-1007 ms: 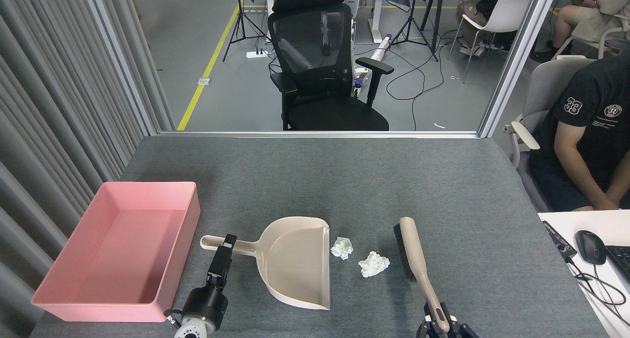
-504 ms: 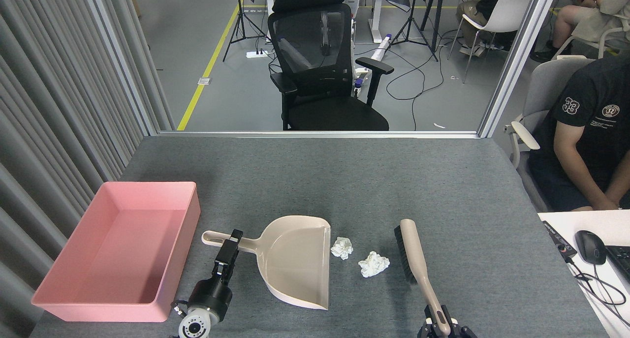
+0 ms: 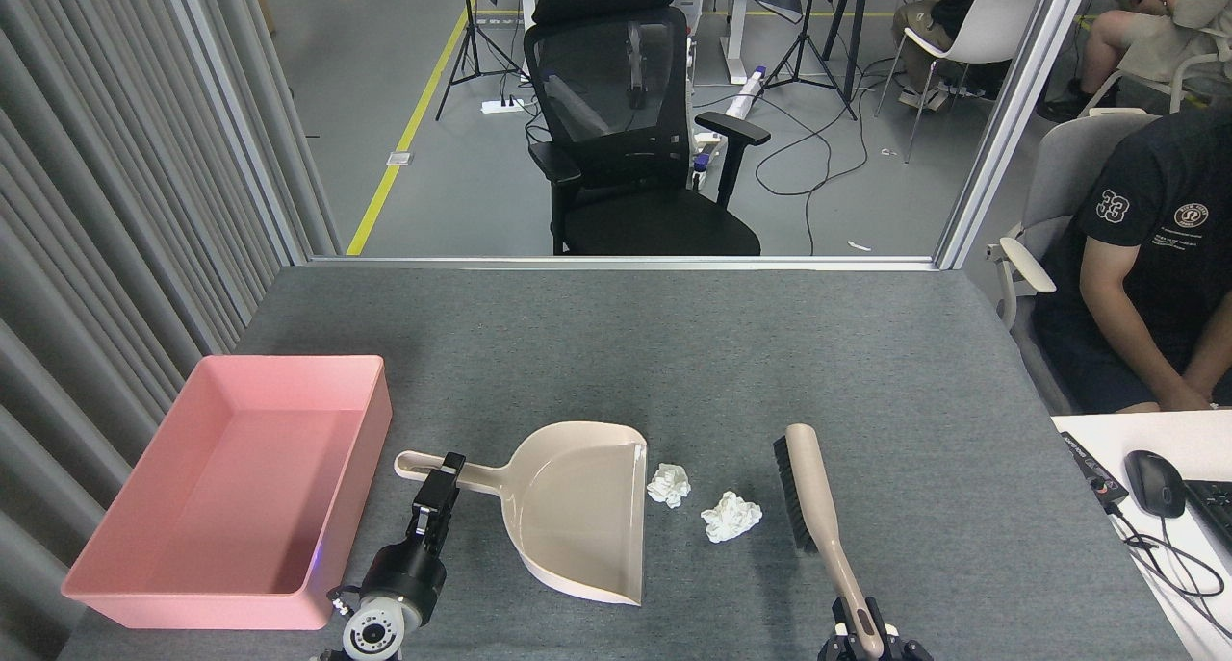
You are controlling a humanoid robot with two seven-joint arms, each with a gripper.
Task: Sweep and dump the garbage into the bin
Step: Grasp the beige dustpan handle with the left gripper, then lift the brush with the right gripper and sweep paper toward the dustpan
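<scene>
— Bin first, since it is sitting furthest left: what is lying in it?

— Nothing that I can see. The pink bin is resting at the desk's front-left corner with its floor showing bare, so I judge the dumping is not yet done.

— And the left gripper?

— It is reaching up from the front edge and pinching the dustpan's handle close to its hanging hole. The dustpan is lying flat near the middle of the front edge, its open mouth facing right. That is probably deliberate: the mouth is pointing at the garbage.

— Is anything lying in the dustpan?

— No, its scoop is looking bare too.

— Where is the garbage?

— Both wads are lying on the desk. One tissue wad is sitting just beside the dustpan's lip; the other wad is lying near it, between the lip and the brush.

— And the right side?

— The right gripper is clamping the brush handle's end at the front edge. The bristles are facing left toward the wads, placed, I judge, for pushing them into the dustpan.
</scene>
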